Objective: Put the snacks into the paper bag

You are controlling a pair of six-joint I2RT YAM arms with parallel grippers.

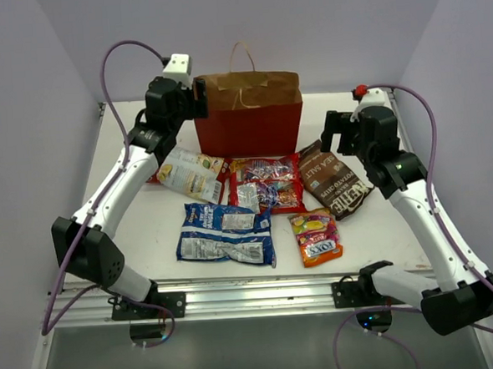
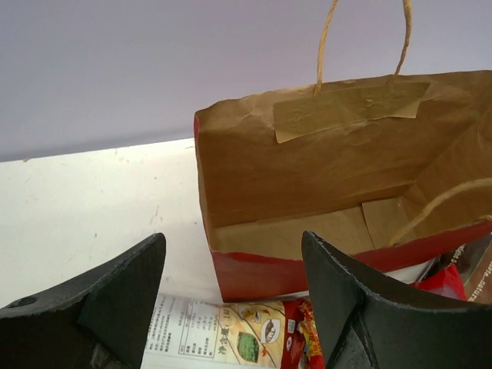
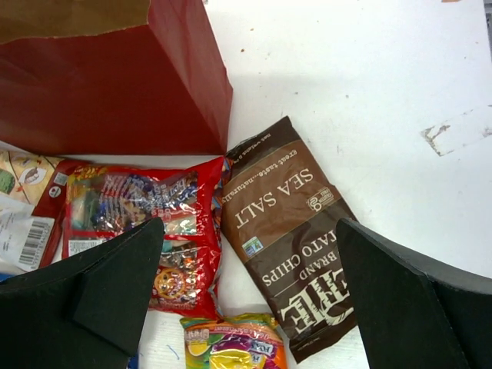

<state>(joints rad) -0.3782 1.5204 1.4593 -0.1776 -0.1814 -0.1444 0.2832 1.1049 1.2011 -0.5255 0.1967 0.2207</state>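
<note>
The paper bag (image 1: 249, 117) stands upright at the back centre, mouth open, brown inside (image 2: 307, 177), red side (image 3: 115, 92). In front of it lie the snacks: a white-yellow-red bag (image 1: 189, 173) (image 2: 231, 338), a red candy bag (image 1: 267, 183) (image 3: 146, 223), a brown chip bag (image 1: 336, 181) (image 3: 307, 231), a blue-white packet (image 1: 224, 233) and a small orange candy bag (image 1: 316, 237) (image 3: 231, 346). My left gripper (image 1: 198, 100) (image 2: 233, 238) hovers open and empty by the bag's upper left corner. My right gripper (image 1: 340, 141) (image 3: 250, 223) hangs open and empty above the chip bag.
The white table (image 1: 375, 227) is closed in by lavender walls on three sides. An aluminium rail (image 1: 253, 293) runs along the near edge. A small red cable plug sits on my right gripper's wrist camera. Purple cables loop off both arms.
</note>
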